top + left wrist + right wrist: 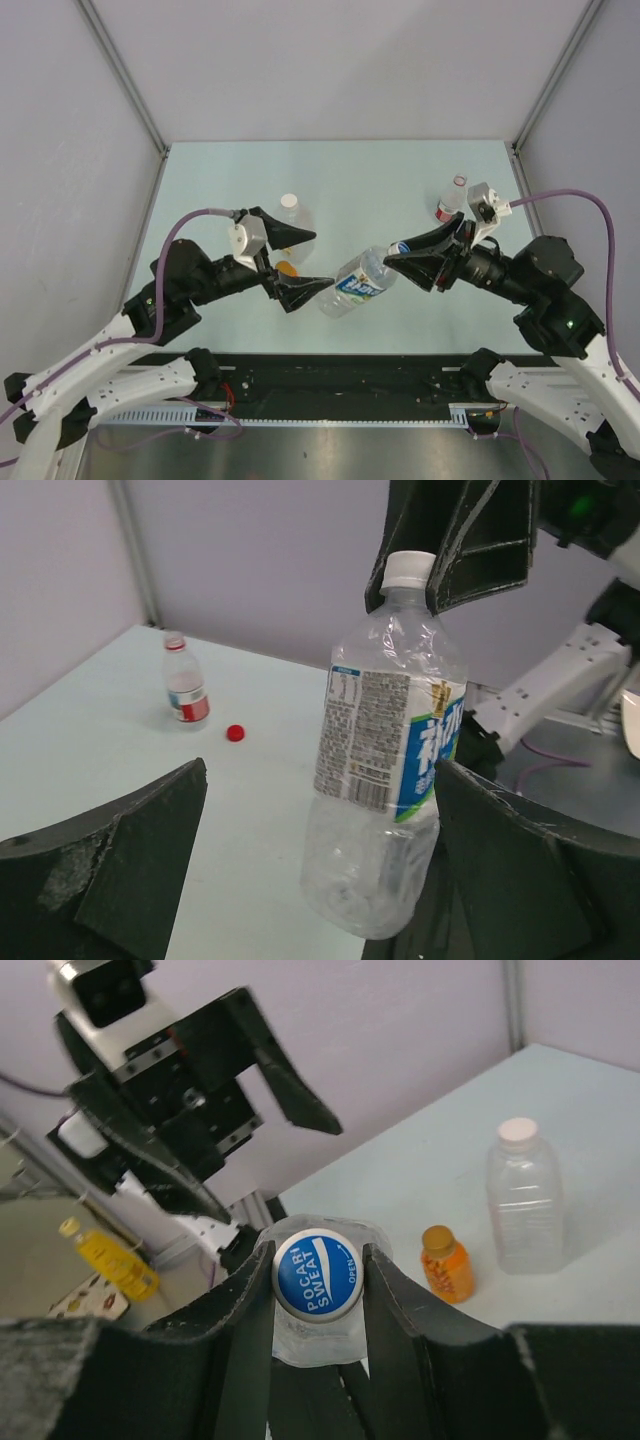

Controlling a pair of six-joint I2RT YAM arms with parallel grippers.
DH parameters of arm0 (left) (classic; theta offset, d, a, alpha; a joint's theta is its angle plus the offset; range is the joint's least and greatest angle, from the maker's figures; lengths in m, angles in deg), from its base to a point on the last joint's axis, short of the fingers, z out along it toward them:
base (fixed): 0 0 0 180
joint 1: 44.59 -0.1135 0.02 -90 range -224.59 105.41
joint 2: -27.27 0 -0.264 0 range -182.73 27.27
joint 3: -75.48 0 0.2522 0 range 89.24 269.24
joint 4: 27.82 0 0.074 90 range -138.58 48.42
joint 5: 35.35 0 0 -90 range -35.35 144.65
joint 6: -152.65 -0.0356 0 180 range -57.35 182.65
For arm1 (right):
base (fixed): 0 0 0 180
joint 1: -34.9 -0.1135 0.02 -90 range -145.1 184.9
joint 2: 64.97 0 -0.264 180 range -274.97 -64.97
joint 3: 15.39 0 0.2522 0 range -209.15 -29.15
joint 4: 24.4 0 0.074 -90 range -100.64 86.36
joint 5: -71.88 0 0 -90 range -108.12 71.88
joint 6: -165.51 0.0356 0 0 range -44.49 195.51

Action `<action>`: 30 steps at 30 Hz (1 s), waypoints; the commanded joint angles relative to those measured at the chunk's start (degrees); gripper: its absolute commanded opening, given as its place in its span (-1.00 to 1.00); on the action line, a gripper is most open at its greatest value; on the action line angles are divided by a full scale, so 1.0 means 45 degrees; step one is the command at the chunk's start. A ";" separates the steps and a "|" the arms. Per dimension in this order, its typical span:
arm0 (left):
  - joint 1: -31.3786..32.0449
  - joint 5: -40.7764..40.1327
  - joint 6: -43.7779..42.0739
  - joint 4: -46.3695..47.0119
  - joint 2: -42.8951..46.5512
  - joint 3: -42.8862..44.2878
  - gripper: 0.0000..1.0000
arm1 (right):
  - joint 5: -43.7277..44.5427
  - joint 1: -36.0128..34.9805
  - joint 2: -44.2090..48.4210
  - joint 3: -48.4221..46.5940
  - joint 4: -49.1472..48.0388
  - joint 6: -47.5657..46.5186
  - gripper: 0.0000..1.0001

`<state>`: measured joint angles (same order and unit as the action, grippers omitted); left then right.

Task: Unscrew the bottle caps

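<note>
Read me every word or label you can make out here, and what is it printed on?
"POCARI SWEAT": on the blue top of the cap of the large bottle.
"OPEN": small, on that same cap top.
The large bottle's label: fine print and big blue characters, too blurred to read.
Small bottle with the red band: too small to read.

bottle point(312, 1345) body hidden behind r fingers point(405, 1345)
</note>
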<state>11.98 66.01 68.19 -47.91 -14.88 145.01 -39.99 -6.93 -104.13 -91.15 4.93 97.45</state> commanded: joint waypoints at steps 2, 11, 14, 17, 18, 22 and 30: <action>-0.1496 0.6113 0.0407 0.0253 -0.0690 0.0868 0.99 | -0.3125 -0.0023 0.0186 0.0222 -0.0160 -0.0479 -1.00; -0.2787 0.9720 0.2811 0.2596 -0.1570 0.0088 0.99 | -0.3832 -0.0003 -0.0185 0.0398 -0.1253 -0.0284 -1.00; -0.2787 1.0463 0.3416 0.3318 -0.1707 -0.0205 1.00 | -0.3812 -0.0022 -0.0399 0.0379 -0.1702 -0.0265 -1.00; -0.2768 1.0621 0.3749 0.3652 -0.1688 -0.0478 0.99 | -0.3793 -0.0022 -0.0633 0.0379 -0.2131 -0.0226 -1.00; -0.2768 1.0505 0.3749 0.3633 -0.1668 -0.0614 0.99 | -0.3831 -0.0022 -0.0692 0.0398 -0.2384 -0.0187 -1.00; -0.2768 1.0018 0.3399 0.3029 -0.1707 -0.0733 1.00 | -0.4085 -0.0061 -0.0907 0.0398 -0.2991 -0.0031 -1.00; -0.2768 0.8708 0.3066 0.2461 -0.1980 -0.0967 1.00 | -0.4008 -0.0198 -0.1162 0.0398 -0.3929 0.0126 -1.00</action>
<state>-0.17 107.99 83.06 -36.28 -22.88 141.30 -57.63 -7.21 -109.63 -88.94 -6.52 96.97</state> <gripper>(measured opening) 0.996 0.393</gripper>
